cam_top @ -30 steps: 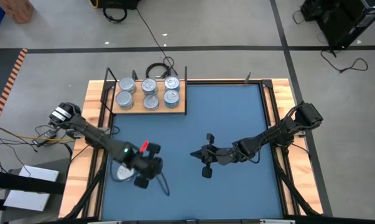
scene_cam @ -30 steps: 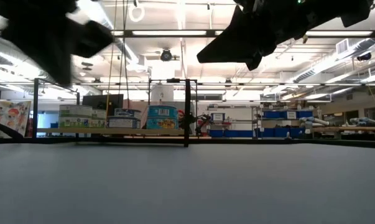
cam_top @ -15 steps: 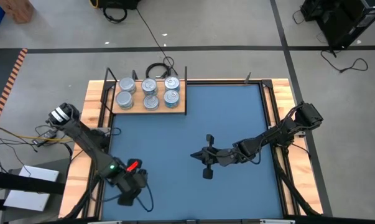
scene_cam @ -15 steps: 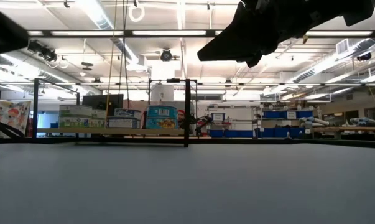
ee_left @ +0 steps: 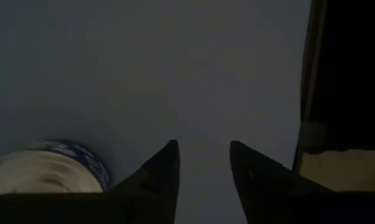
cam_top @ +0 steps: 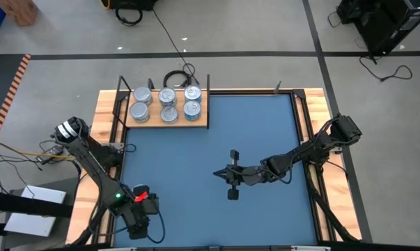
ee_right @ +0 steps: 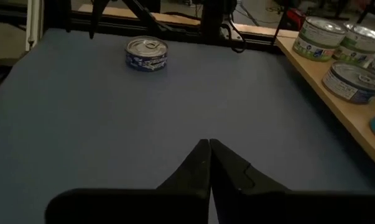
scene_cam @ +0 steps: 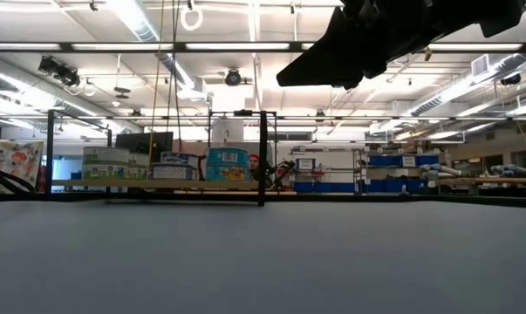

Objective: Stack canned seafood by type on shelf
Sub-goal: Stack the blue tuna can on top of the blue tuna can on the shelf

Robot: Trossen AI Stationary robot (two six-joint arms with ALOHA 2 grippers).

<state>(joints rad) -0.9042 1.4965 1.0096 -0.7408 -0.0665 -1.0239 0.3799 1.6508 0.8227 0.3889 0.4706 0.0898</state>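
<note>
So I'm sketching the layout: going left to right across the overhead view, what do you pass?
Left arm's claw at the mat's near left corner → shelf with its tins at the far edge → right claw, shut, over mid-mat.

Six tins (cam_top: 166, 104) sit on the shelf (cam_top: 166, 123) at the mat's (cam_top: 216, 139) far left corner. One stray tin (ee_right: 147, 53) lies near the left gripper (cam_top: 136, 224) (front left corner); the right gripper (cam_top: 220, 173) hangs mid-mat.
</note>
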